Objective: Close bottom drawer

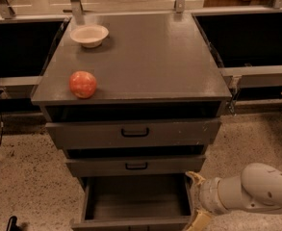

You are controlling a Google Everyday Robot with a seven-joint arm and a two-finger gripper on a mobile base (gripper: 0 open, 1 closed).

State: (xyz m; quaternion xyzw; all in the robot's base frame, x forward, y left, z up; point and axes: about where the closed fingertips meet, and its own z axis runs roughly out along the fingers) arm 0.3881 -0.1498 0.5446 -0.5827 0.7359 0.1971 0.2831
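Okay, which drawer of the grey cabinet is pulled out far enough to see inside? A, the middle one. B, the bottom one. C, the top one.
B: the bottom drawer is pulled out with the inside of its box showing, and the claw is beside its right edge.

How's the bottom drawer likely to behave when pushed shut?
The bottom drawer looks empty, so it is probably light and slides easily. It's a rigid box, likely stiff under a push. The gripper sits beside its right side wall, fingers open; an off-centre push there may skew it slightly.
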